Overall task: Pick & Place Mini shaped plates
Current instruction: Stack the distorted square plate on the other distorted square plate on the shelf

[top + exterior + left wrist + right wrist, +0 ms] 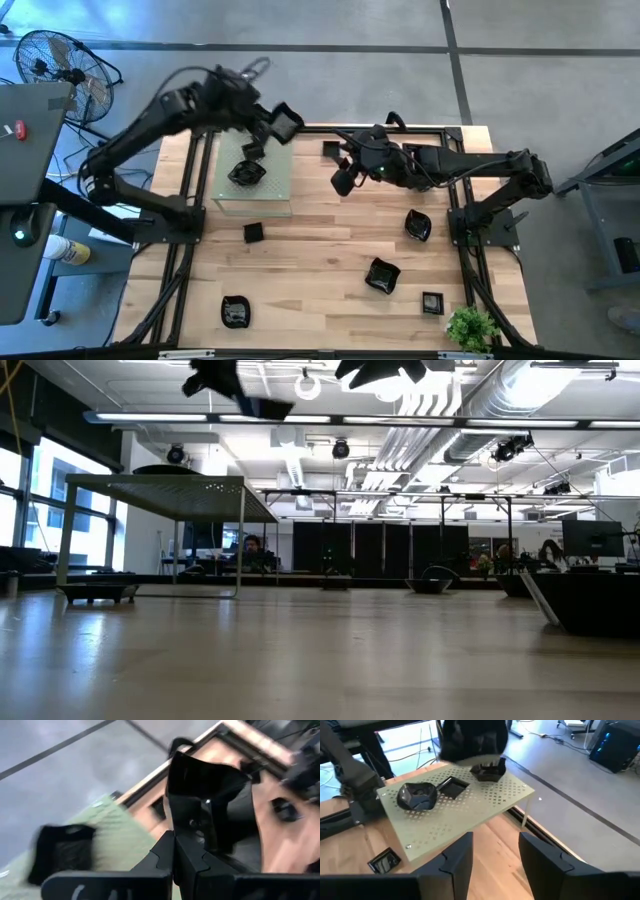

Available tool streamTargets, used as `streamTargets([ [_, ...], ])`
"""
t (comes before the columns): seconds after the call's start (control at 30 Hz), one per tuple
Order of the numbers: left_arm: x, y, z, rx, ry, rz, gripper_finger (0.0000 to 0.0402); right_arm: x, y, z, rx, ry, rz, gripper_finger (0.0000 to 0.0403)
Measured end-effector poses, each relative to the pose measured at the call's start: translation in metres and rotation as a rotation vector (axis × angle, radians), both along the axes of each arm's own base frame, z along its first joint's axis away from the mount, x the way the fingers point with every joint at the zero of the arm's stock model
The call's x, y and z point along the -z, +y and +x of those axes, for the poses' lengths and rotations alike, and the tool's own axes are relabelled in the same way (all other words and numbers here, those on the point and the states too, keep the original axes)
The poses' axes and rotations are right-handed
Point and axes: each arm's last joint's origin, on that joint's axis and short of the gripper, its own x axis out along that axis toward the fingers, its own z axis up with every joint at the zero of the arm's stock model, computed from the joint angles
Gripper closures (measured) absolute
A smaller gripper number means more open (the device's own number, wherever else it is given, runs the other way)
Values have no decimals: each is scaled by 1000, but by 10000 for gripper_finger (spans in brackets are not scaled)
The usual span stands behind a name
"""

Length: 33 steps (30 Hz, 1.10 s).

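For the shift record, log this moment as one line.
left gripper: jaws shut on black plate, above green board | right gripper: jaws open, empty, mid-table | board: three plates

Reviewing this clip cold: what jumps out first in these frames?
The left gripper holds a black plate in the air over the far edge of the pale green board, jaws shut on it. The right gripper hangs mid-table with jaws open and empty. More black dishes lie scattered on the wooden table.
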Motion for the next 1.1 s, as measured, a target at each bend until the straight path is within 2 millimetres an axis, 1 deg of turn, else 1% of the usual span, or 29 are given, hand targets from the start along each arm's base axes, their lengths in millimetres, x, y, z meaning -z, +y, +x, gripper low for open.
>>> streamTargets([
  [0.1,4,24,-23,-28,63,-16,401,0,1,0,-20,0,11,251],
  [0.2,7,47,-43,-51,85,-23,401,0,1,1,-40,7,9,251],
  [0.3,11,69,-57,-72,86,-31,401,0,1,1,-51,8,13,251],
  [0.4,17,85,-67,-75,107,-35,401,0,1,1,-59,9,14,251],
  [0.5,25,98,-69,-57,131,-44,402,0,2,1,-72,9,21,252],
  [0.63,37,111,-65,-23,143,-88,401,0,2,1,-75,9,23,252],
  [0.9,57,125,-58,12,203,-169,401,1,2,1,-78,9,24,252],
  [0.97,59,129,-61,-3,200,-180,401,1,2,1,-79,8,25,252],
  [1.1,61,137,-75,-39,177,-211,401,0,2,1,-80,8,25,254],
])
